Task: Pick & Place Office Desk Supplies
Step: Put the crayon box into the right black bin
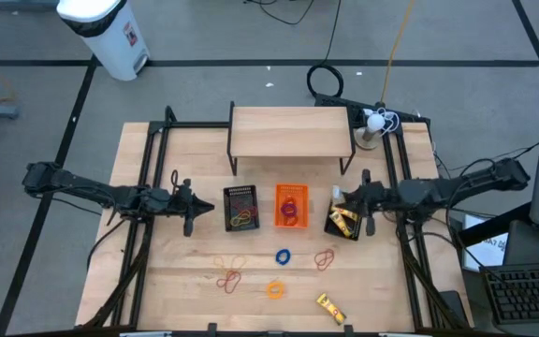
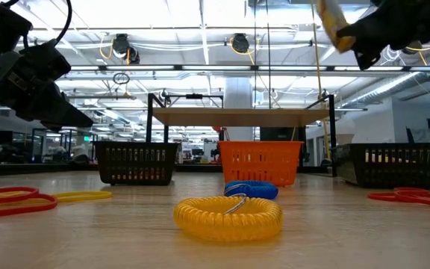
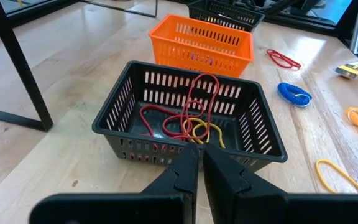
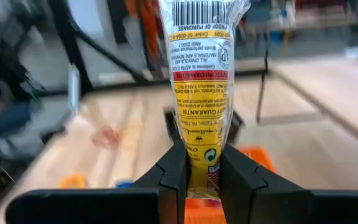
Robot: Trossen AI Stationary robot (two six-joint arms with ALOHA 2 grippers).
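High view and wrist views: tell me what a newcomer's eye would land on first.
The right gripper, shut on a yellow printed plastic packet, holds it up over the right black mesh tray. At the table's middle stands a bright orange slotted tray. The left gripper, shut and empty, hangs beside the left black mesh tray, which holds red and yellow rubber bands.
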